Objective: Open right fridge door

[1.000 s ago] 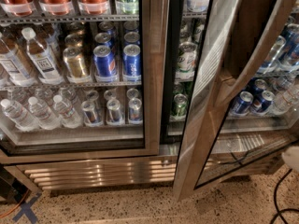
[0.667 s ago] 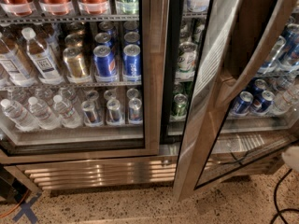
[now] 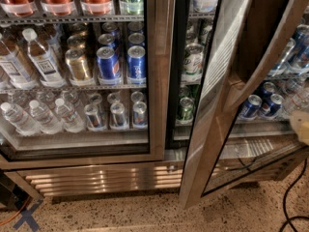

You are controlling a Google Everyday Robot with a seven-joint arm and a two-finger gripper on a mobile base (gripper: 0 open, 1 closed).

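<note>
Hand (image 3: 302, 126) cut off at right edge

Of the robot, only a small part was seen, at the right edge of the frame just below mid-height: the gripper (image 3: 302, 127), shown as a pale cream, rounded, smooth-looking form. Its finer details could not be made out.
</note>
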